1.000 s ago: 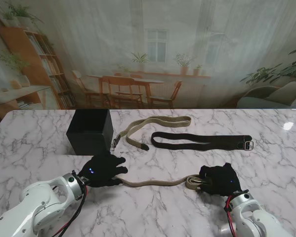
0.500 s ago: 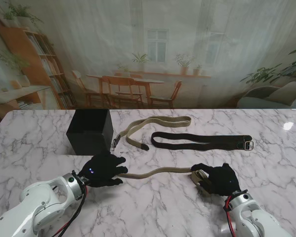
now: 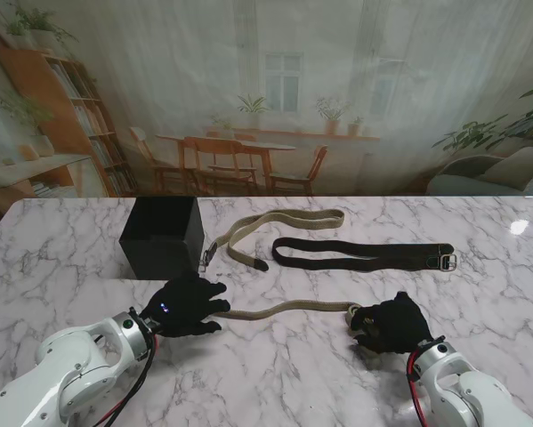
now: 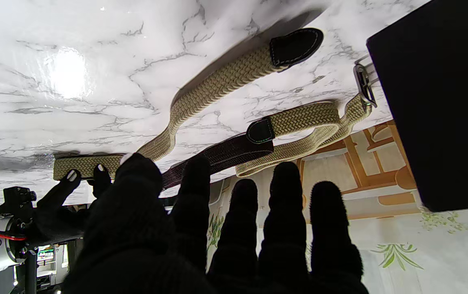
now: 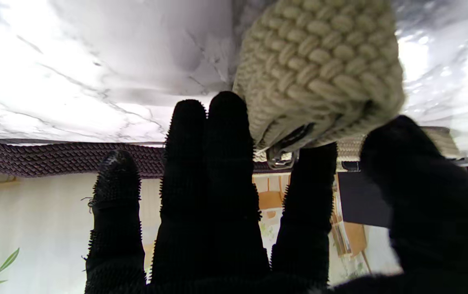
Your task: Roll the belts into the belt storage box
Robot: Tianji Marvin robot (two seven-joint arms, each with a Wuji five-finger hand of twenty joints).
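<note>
Three belts lie on the marble counter [image 3: 61,240], and none is in the black belt storage box [image 3: 162,236], which stands at the left, just beyond the left hand. The near khaki belt [image 3: 284,309] stretches across the counter between the two hands. Its buckle end is gathered into a small coil under the right hand [image 3: 392,322], whose fingers are curled around it; the right wrist view shows the woven roll [image 5: 319,69] pressed against the fingertips [image 5: 221,122], a metal buckle visible at its core. The dark-tipped tail end [image 4: 295,43] lies free by the left hand [image 3: 188,305], which hovers above the counter, fingers spread, holding nothing. A second khaki belt [image 3: 284,222], folded on itself, lies farther off beside the box, its buckle close to the box wall. A black belt [image 3: 364,253] lies folded double, to the right of it, untouched.

By this showing the task is at an early stage: one belt has more than half its length gathered in the roll, the rest remains to be wound, and two belts have not been started. All three remain to be placed in the box.
</note>
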